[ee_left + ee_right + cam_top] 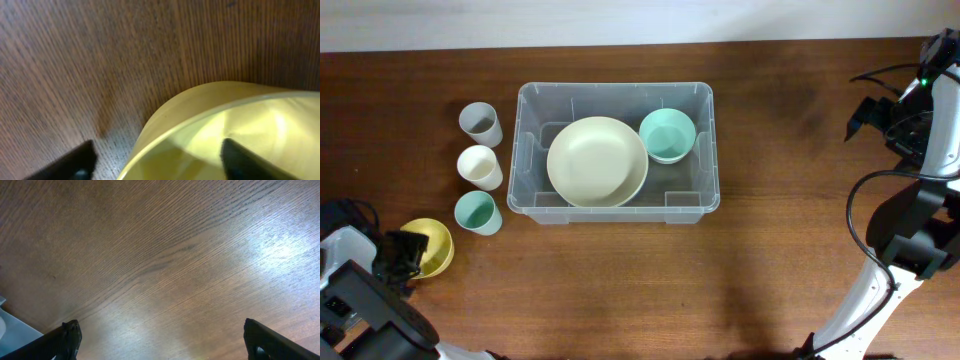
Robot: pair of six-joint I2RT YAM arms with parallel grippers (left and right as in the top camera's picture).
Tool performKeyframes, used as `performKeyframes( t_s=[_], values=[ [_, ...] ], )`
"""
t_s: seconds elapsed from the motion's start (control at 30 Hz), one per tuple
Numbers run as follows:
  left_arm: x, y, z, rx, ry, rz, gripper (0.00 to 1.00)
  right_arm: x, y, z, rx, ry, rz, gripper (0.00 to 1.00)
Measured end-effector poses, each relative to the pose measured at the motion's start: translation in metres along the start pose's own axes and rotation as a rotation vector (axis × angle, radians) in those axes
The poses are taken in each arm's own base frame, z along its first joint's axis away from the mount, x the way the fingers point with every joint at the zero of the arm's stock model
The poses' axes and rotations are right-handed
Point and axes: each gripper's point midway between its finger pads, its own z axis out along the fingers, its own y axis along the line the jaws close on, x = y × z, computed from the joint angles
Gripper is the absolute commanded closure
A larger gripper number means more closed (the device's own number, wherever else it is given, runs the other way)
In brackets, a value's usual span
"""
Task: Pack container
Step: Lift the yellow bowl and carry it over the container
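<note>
The clear plastic container (711, 150) stands at the middle back of the table. It holds a large cream bowl (597, 161) and a small teal bowl (667, 134). A yellow bowl (437, 243) sits at the front left. My left gripper (406, 256) is open at it. In the left wrist view the gripper (157, 160) has one finger outside the yellow bowl's (235, 110) wall and one inside. My right gripper (880, 115) is open and empty over bare wood at the far right (162, 340).
Three cups stand in a column left of the container: a grey cup (480, 123), a cream cup (479, 166) and a teal cup (477, 212). A pale corner, perhaps of the container (10, 330), shows in the right wrist view.
</note>
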Motion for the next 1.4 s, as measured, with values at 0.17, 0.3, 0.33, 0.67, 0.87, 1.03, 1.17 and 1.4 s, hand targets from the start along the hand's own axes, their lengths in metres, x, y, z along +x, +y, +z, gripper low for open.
performKeyframes(
  t_s=[0.17,0.3,0.33,0.67,0.87,1.03,1.17,1.4],
  values=[
    [0.000,0.000,0.000,0.001,-0.002,0.000,0.96,0.000,0.000,0.000,0.000,0.000,0.000,0.01],
    [-0.005,-0.006,-0.004,0.023,-0.008,0.002,0.99,0.000,0.000,0.000,0.000,0.000,0.001,0.01],
    [-0.008,-0.009,-0.006,0.029,-0.017,0.002,0.99,0.000,0.000,0.000,0.000,0.000,0.000,0.01],
    [-0.074,-0.050,-0.099,0.102,-0.160,0.029,0.99,0.000,0.000,0.000,0.000,0.000,0.001,0.01],
    [-0.104,-0.108,-0.203,0.331,-0.291,0.102,0.99,0.000,0.000,0.000,0.000,0.000,0.001,0.01],
    [-0.056,-0.198,-0.292,0.655,-0.321,0.368,0.99,0.000,0.000,0.000,0.000,0.000,0.000,0.01],
    [0.037,-0.264,-0.330,0.824,-0.281,0.675,0.99,0.000,0.000,0.000,0.000,0.000,0.000,0.01],
    [0.218,-0.323,-0.344,0.949,-0.214,1.129,0.99,0.000,0.000,0.000,0.000,0.000,0.000,0.01]
  ],
)
